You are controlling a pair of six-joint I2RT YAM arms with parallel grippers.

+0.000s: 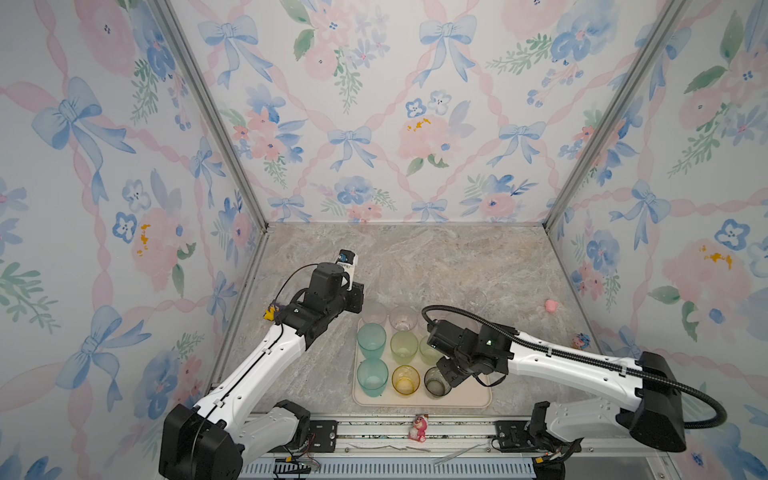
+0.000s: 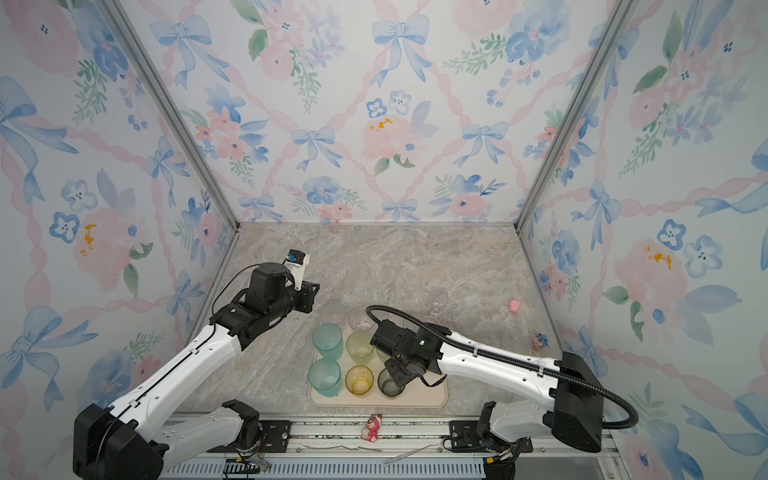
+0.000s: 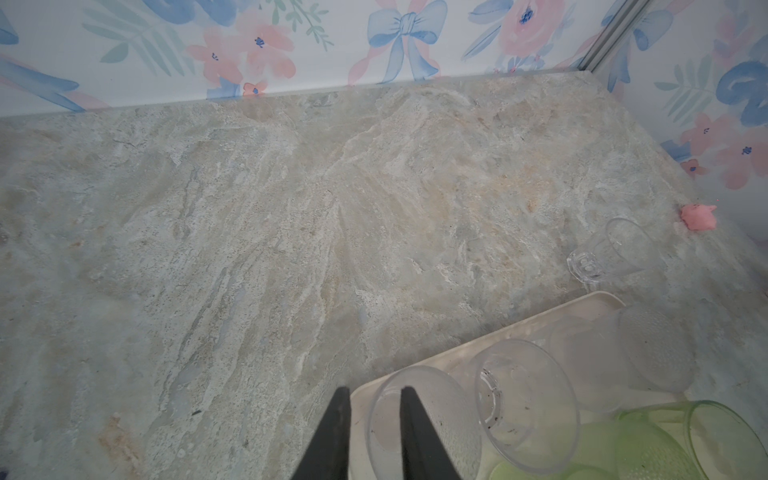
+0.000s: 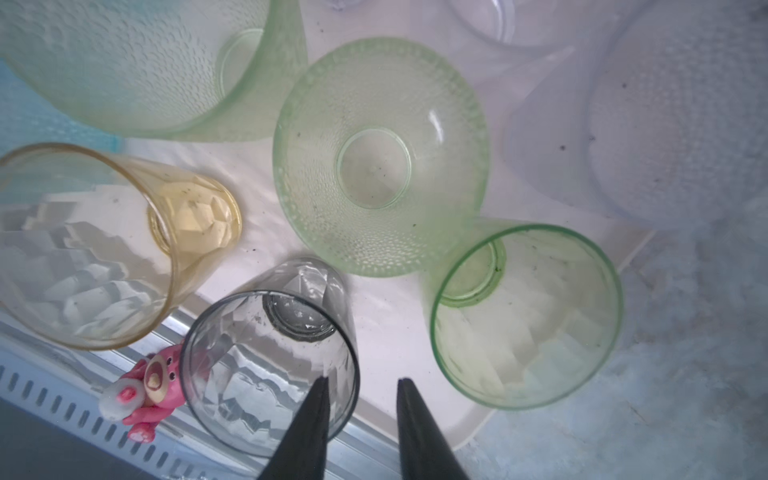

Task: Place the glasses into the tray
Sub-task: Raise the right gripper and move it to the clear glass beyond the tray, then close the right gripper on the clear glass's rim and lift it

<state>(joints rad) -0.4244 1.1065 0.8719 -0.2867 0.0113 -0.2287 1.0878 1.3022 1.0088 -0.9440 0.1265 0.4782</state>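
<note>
Right tool (image 4: 360,380) hangs loose, jaws apart astride the grey glass (image 4: 232,374) rim near the tray (image 1: 478,401) front edge — bare tray beside it. Farther back, left tool (image 3: 374,390) hovers high near the clear glasses, not pinching. Beyond, a lone glass (image 1: 476,300) sits on the open surface (image 1: 415,266).

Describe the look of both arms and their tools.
The left arm and the right arm share glossy white link shells, black joint housings and black wrists. A ribbed black hose loops along the right arm; a thin black cable arcs over the left wrist. The left tool and the right tool each end in two tapered matte-black fingers.
</note>
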